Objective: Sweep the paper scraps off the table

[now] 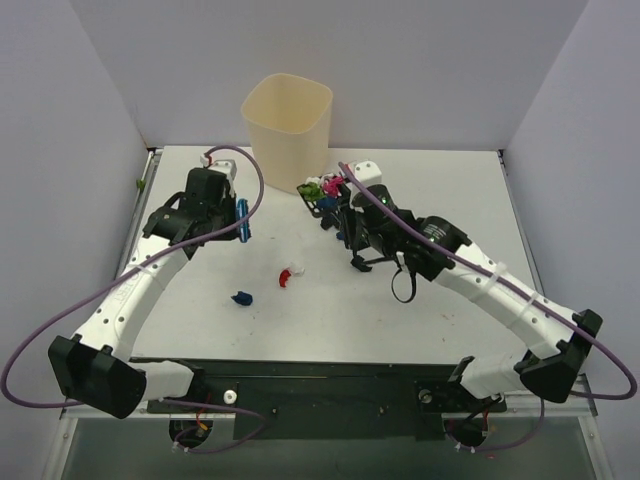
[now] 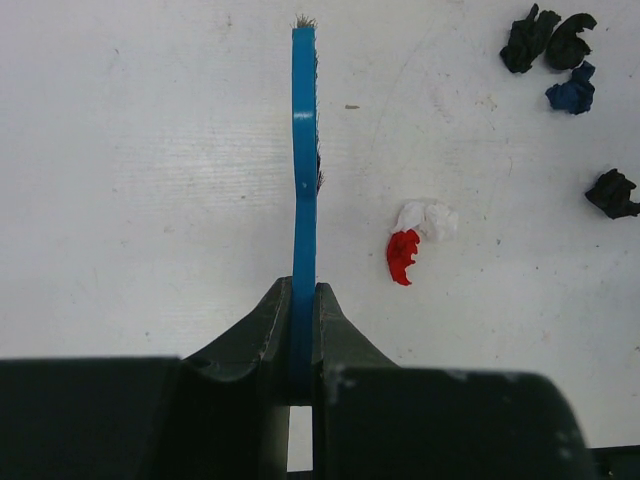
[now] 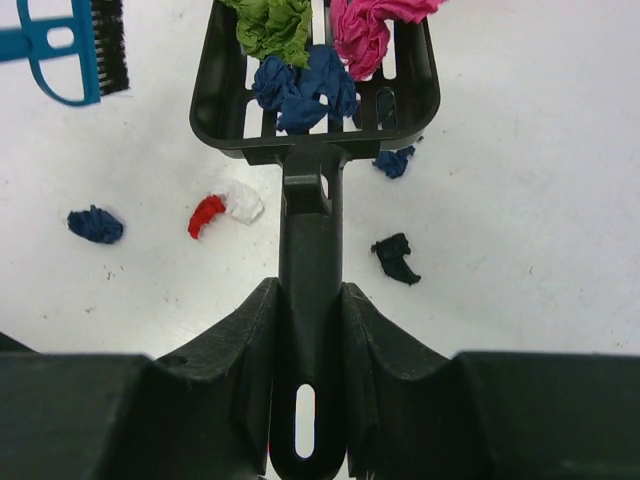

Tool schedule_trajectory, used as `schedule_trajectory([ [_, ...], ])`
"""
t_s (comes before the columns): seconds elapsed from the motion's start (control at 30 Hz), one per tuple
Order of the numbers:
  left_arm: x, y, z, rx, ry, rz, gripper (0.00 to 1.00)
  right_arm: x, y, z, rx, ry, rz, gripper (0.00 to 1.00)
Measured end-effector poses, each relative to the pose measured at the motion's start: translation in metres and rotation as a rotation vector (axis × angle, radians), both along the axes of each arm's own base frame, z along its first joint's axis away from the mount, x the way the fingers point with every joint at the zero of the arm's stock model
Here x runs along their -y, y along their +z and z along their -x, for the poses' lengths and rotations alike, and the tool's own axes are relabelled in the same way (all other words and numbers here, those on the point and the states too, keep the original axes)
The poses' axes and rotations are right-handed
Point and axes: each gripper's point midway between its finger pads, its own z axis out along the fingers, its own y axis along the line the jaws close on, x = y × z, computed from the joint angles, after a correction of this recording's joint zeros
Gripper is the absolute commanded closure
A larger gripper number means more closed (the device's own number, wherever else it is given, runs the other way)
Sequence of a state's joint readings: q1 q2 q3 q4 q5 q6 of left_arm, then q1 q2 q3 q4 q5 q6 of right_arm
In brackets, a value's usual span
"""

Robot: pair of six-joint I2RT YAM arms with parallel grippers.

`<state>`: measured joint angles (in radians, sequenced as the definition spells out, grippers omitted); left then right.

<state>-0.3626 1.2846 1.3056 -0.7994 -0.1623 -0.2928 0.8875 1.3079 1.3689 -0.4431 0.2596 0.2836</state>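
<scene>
- Top view: the large white rectangular tabletop carries a cream plastic bin at its far side.
- My left fingers are clamped on a small blue brush with black bristles, left of the bin.
- My right fingers grip the handle of a black slotted plastic scoop. Its pan is just beside the bin's base and holds a green wad and a magenta wad.
- Of the paper scraps, a red-and-white wad and a dark blue wad lie on the tabletop between the 2 arms.
- Left wrist view: the left fingers are pressed tight on the brush handle, and I see the brush edge-on, pointing away.
- The red-and-white wad lies near the brush on its right, not touching it.
- A pair of black wads and a blue wad sit in the top right corner, and a lone black wad sits at the right edge.
- Right wrist view: the right fingers squeeze the scoop handle from both sides.
- The pan holds green, magenta, white and crumpled blue wads.
- A small blue scrap peeks out at the pan's near right corner.
- A black wad lies right of the handle, the red-and-white wad lies left of it, and the dark blue wad is farther left.
</scene>
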Motion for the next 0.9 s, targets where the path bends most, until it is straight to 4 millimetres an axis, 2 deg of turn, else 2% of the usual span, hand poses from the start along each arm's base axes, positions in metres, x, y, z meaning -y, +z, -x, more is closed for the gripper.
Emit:
schedule_trajectory([
  [0.1, -0.001, -0.006, 0.001, -0.017, 0.001, 0.009, 1.00, -0.011, 0.011, -0.018, -0.003, -0.011, -0.003, 1.00],
  [0.53, 0.001, -0.001, -0.008, 0.011, -0.006, 0.062, 1.00, -0.036, 0.055, -0.090, 0.017, -0.052, -0.054, 1.00],
  [0.9, 0.003, -0.005, -0.008, -0.001, -0.017, 0.092, 1.00, -0.060, 0.066, -0.151, 0.022, -0.070, -0.112, 1.00],
])
